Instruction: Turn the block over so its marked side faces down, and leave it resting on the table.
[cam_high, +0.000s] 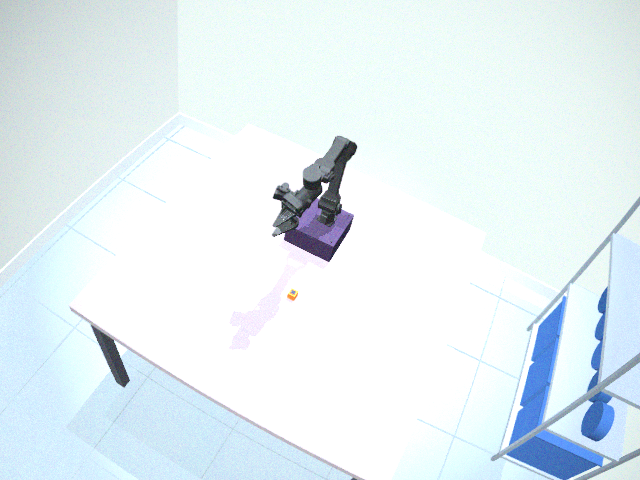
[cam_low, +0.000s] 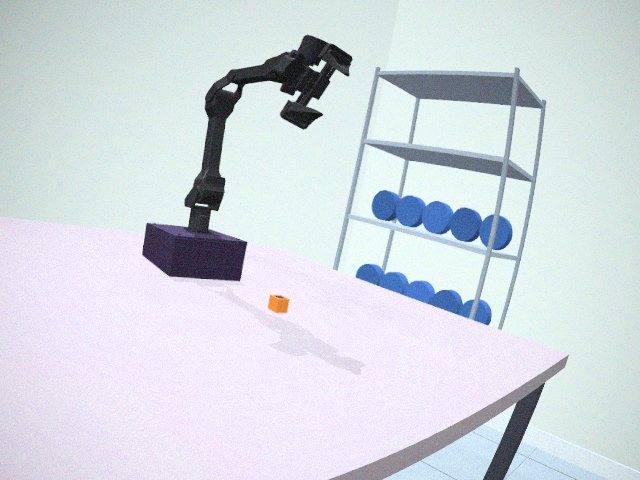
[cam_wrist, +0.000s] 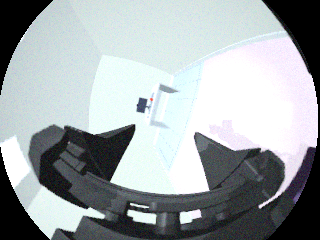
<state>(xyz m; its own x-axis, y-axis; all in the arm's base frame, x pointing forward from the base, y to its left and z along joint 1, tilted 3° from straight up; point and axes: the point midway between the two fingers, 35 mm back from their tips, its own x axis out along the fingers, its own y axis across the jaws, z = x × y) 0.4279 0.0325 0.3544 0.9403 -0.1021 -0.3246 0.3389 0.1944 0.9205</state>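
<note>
A small orange block (cam_high: 292, 295) (cam_low: 278, 303) rests on the table (cam_high: 180, 310) (cam_low: 129, 361) in front of the arm's base. Its dark marked side faces up. The block does not show in the wrist view. My gripper (cam_high: 274, 230) (cam_low: 335, 94) (cam_wrist: 166, 131) is open and empty, with its fingers wide apart. It is high above the table and well away from the block, pointing outward and somewhat down in the exterior view.
The arm stands on a purple base box (cam_high: 310, 245) (cam_low: 206, 258). A grey shelf rack (cam_low: 449, 87) with several blue cylinders (cam_low: 437, 217) stands beyond the table's edge. The arm's shadow falls on the table beside the block.
</note>
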